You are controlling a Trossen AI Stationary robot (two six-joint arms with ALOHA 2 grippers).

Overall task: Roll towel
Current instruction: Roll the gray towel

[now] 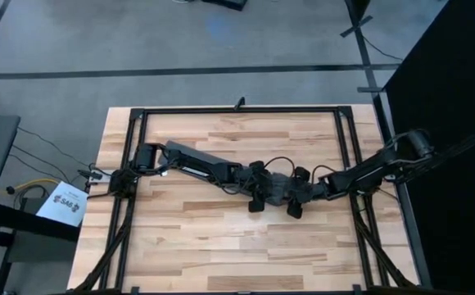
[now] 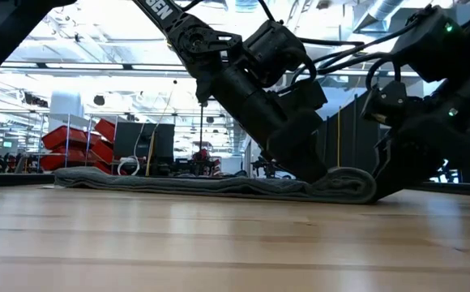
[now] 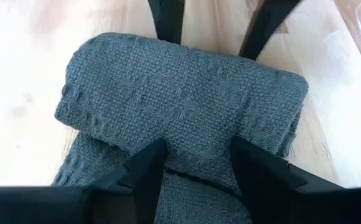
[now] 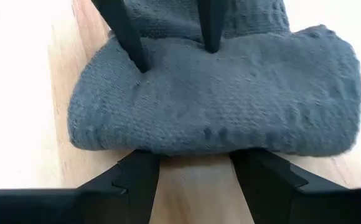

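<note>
1. Cloth fills both wrist views: the dark grey woven towel (image 3: 187,106) lies near the middle of the pale wooden plank table (image 1: 221,246), partly rolled into a soft rounded bulge at one end.
2. The high view hides most of the towel (image 1: 277,190) under the two arms, which meet over it; the low view shows what that one cannot, a long flat strip of towel (image 2: 219,185) lying on the boards and ending in a thick roll beside the arms.
3. The left gripper (image 3: 196,165) has its dark fingers spread apart, their tips pressing down on the cloth just behind the roll, gripping nothing between them.
4. The right gripper (image 4: 196,171) faces it from the other side of the roll, fingers likewise spread, tips at the roll's base where cloth meets wood.
5. The weave is coarse and bumpy, with a ribbed band near one edge in the left wrist view; the roll's ends look blunt and puffy.
6. Table boards are light, grained, framed by black metal rails (image 1: 131,164).
</note>
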